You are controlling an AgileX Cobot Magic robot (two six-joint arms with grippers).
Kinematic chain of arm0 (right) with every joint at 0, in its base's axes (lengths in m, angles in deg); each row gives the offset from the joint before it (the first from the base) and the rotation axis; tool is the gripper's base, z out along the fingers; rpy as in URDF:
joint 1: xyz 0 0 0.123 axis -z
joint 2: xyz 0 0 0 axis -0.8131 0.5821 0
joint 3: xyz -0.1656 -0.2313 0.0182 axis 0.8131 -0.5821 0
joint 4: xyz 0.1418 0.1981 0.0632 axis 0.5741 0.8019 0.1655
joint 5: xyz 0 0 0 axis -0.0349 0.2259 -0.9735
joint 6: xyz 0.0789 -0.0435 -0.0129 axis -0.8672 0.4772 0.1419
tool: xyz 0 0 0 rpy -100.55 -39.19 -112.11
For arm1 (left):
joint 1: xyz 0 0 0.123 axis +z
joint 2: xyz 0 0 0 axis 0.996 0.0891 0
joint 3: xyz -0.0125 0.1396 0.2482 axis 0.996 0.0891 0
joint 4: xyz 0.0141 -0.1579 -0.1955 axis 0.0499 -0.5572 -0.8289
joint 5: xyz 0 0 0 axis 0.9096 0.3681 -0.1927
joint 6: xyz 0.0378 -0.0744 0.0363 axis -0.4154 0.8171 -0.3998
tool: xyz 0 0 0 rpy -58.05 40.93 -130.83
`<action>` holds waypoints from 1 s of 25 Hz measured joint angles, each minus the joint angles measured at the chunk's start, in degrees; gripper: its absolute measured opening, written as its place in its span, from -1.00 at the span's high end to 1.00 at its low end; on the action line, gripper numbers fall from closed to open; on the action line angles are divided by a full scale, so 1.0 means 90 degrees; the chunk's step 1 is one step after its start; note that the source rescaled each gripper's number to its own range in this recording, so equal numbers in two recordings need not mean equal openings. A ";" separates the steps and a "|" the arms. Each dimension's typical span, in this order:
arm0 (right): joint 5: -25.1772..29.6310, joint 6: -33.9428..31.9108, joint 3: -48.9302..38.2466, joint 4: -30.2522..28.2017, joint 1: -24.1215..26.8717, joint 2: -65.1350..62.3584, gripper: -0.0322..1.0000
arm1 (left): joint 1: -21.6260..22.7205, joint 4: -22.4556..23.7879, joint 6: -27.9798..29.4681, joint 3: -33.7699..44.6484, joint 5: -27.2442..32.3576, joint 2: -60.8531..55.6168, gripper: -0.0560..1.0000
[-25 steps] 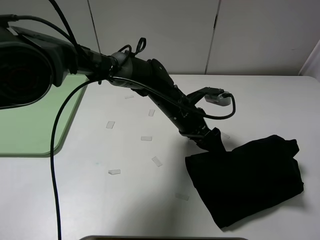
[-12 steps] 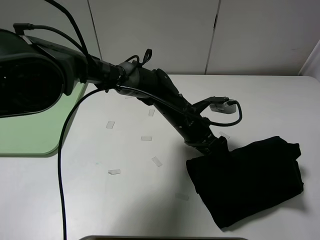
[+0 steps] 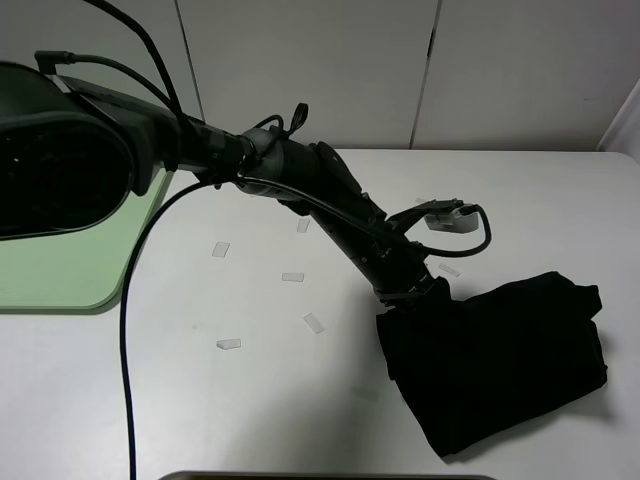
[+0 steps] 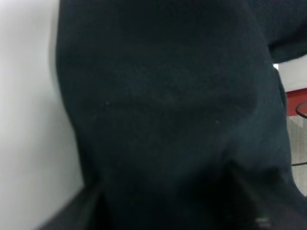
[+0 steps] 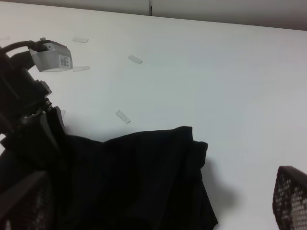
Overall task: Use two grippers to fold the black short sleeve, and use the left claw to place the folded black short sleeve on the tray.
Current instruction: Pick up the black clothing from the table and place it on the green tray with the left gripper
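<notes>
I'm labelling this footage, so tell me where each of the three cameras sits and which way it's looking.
Exterior high: mounted above, looking down on the white table, green tray and folded black short sleeve; the left arm stretches to the shirt's edge.
Left wrist: on the left arm, pressed close to the shirt; black cloth fills it, jaws hard to make out.
Right wrist: on the right arm, held back, looking across the shirt at the left gripper; its own fingertips flank the frame.
Shared: the shirt shows in all three.
</notes>
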 joint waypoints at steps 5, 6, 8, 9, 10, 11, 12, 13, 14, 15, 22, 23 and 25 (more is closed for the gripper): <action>0.0000 0.0000 0.0000 0.0000 0.0000 0.0000 -1.00 | -0.0042 -0.0007 0.0044 0.0000 -0.0157 0.0000 0.33; 0.0000 0.0000 0.0000 0.0000 0.0000 0.0000 -1.00 | -0.0048 -0.0007 0.0068 0.0000 -0.0187 0.0000 0.33; 0.0000 0.0000 0.0000 0.0000 0.0000 0.0000 -1.00 | -0.0055 -0.0007 0.0201 0.0000 -0.0241 0.0000 0.33; 0.0000 0.0000 0.0000 0.0000 0.0000 0.0000 -1.00 | -0.0055 -0.0007 0.0313 0.0000 -0.0303 0.0000 0.33; 0.0000 0.0000 0.0000 0.0000 0.0000 0.0000 -1.00 | -0.0055 -0.0007 0.0440 0.0000 -0.0359 0.0000 0.33; 0.0000 0.0000 0.0000 0.0000 0.0000 0.0000 -1.00 | -0.0055 0.0013 0.0548 0.0000 -0.0405 0.0000 0.33; 0.0000 0.0000 0.0000 0.0000 0.0000 0.0000 -1.00 | -0.0049 0.0048 0.0675 0.0000 -0.0453 0.0000 0.33; 0.0000 0.0000 0.0000 0.0000 0.0000 0.0000 -1.00 | -0.0042 0.0137 0.0793 0.0000 -0.0513 -0.0010 0.33; 0.0000 0.0000 0.0000 0.0000 0.0000 0.0000 -1.00 | -0.0034 0.0228 0.0925 0.0000 -0.0581 -0.0017 0.33; 0.0000 0.0000 0.0000 0.0000 0.0000 0.0000 -1.00 | -0.0020 0.0340 0.1043 0.0000 -0.0613 -0.0030 0.33; 0.0000 0.0000 0.0000 0.0000 0.0000 0.0000 -1.00 | 0.0228 0.1256 0.1913 0.0000 -0.1155 -0.0275 0.34; 0.0000 0.0000 0.0000 0.0000 0.0000 0.0000 -1.00 | 0.0267 0.1349 0.1950 0.0000 -0.1233 -0.0313 0.34; 0.0000 0.0000 0.0000 0.0000 0.0000 0.0000 -1.00 | 0.0327 0.1465 0.2004 0.0007 -0.1374 -0.0370 0.35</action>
